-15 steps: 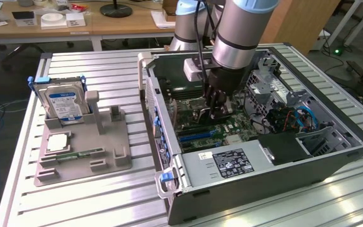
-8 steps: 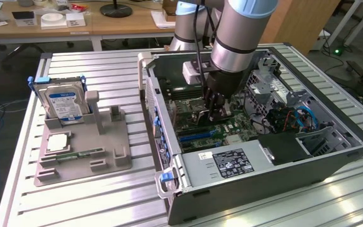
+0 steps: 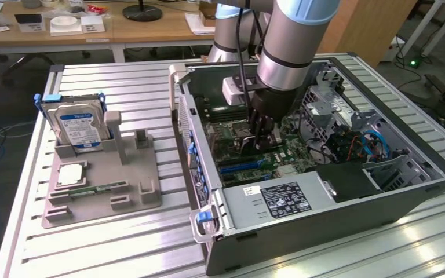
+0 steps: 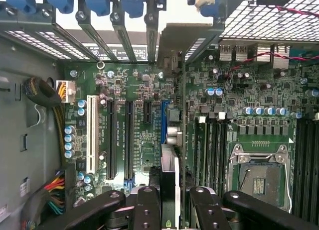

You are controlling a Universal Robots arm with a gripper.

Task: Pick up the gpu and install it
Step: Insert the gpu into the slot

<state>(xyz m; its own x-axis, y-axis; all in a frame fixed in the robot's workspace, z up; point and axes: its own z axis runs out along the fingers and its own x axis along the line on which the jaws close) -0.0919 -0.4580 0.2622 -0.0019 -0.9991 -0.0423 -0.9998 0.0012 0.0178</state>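
Note:
My gripper [image 3: 261,132] reaches down into the open computer case [image 3: 207,145], just above the motherboard [image 3: 242,159]. It is shut on the gpu [image 3: 264,145], a thin dark card held on edge between the fingers. In the wrist view the gpu [image 4: 172,182] runs edge-on from my gripper [image 4: 175,210] toward the case's rear slot openings, where its metal end bracket [image 4: 174,43] sits. The card stands right beside the blue expansion slot [image 4: 163,121]; whether it is seated I cannot tell.
A grey fixture [image 3: 102,191] on the exterior view's left holds a silver hard drive with a blue label [image 3: 79,128], a processor chip [image 3: 69,175] and a green memory stick [image 3: 99,189]. Inside the case are the power supply [image 3: 277,200], drive cage [image 3: 338,110], cables [image 3: 369,145] and CPU socket [image 4: 259,177].

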